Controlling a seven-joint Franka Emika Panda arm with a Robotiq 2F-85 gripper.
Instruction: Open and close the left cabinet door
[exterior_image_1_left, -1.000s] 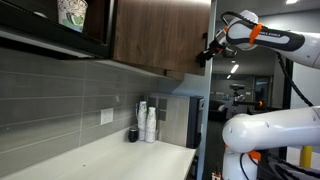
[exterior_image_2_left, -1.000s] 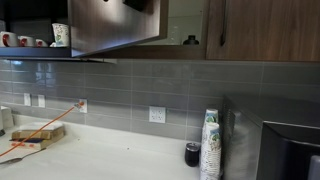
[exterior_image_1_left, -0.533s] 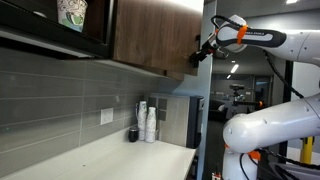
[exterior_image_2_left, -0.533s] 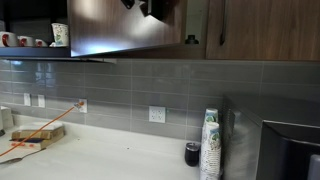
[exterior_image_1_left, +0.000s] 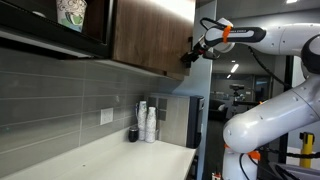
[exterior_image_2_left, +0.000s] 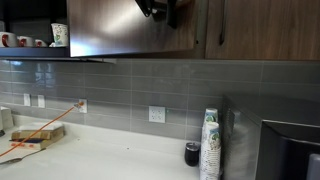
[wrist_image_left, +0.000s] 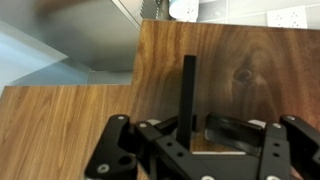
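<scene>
Shows the left cabinet door (exterior_image_1_left: 150, 35) high on the wall, a dark wood-grain panel above a grey tiled backsplash (exterior_image_1_left: 60, 95) and a pale counter (exterior_image_1_left: 120, 158). Puts the gripper (exterior_image_1_left: 187, 57) at the door's lower outer corner in both exterior views, at the end of a white arm (exterior_image_1_left: 250, 35) reaching in from the side. Frames, from the wrist view, the black bar handle (wrist_image_left: 187, 95) standing upright between the two fingers (wrist_image_left: 118, 150), which are nearly closed on the bar: clamped, not released. Shows the panel ajar, not flush with its cabinet. Sets a patterned cup (exterior_image_1_left: 72, 12) on the open black shelf next to the wooden panel. Places a stack of paper cups (exterior_image_2_left: 210, 145) and a small dark cup (exterior_image_2_left: 192, 153) just beside each other on the counter, below the neighbouring wooden door (exterior_image_2_left: 270, 28), with a wall outlet (exterior_image_2_left: 157, 114) nearby on the tiles.
</scene>
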